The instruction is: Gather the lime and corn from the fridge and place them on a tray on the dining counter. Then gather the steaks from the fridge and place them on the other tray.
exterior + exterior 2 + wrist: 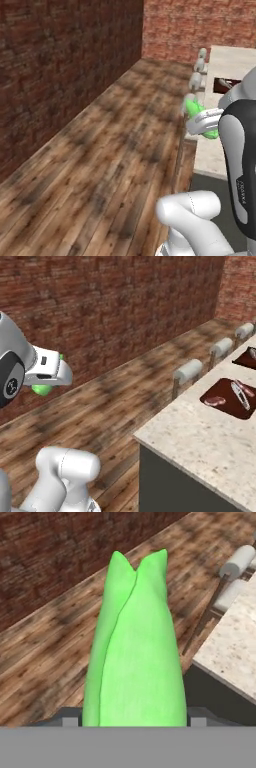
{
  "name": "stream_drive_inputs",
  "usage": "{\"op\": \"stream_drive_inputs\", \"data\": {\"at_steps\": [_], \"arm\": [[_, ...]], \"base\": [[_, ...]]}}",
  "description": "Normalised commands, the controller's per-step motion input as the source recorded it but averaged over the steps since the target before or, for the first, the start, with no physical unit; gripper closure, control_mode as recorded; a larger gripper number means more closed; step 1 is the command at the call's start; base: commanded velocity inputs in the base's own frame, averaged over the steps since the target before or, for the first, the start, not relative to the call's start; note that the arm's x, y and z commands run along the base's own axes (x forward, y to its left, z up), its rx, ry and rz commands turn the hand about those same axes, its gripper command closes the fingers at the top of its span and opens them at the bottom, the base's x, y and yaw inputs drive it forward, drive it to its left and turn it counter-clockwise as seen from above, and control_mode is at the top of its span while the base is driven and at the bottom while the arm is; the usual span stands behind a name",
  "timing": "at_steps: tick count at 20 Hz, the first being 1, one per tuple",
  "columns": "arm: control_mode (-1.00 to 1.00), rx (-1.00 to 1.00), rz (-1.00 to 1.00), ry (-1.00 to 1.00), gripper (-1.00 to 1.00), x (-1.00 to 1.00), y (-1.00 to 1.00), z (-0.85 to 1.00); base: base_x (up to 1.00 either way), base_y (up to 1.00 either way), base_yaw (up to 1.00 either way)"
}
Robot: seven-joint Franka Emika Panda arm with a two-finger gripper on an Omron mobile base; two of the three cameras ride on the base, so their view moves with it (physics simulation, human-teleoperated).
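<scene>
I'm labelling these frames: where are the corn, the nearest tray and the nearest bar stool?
corn (pixel 135 652): hand view, middle of the green husk.
nearest tray (pixel 220 392): right base view, bare dark-red surface.
nearest bar stool (pixel 188 370): right base view, white cushion.

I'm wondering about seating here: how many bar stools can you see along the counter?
3 in the right base view: the nearest stool by the dining counter's corner, the middle stool farther along, the far stool near the brick wall. More may be hidden beyond the picture's edge.
</scene>
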Motion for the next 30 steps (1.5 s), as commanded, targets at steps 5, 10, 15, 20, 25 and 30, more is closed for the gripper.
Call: {"op": "stream_drive_inputs", "data": {"at_steps": [5,10,15,20,25,30], "arm": [[1.00,0.00,0.00,0.00,1.00,0.00,0.00,0.00],[1.00,0.00,0.00,0.00,1.00,0.00,0.00,0.00],[1.00,0.00,0.00,0.00,1.00,0.00,0.00,0.00],[1.00,0.00,0.00,0.00,1.00,0.00,0.00,0.00],[1.00,0.00,0.00,0.00,1.00,0.00,0.00,0.00],[1.00,0.00,0.00,0.00,1.00,0.00,0.00,0.00]], "base": [[0.91,0.74,-0.40],[0.90,0.68,-0.41],[0.85,0.70,-0.42],[0.79,0.64,-0.42],[0.80,0.60,-0.42],[0.80,0.56,-0.42]]}}
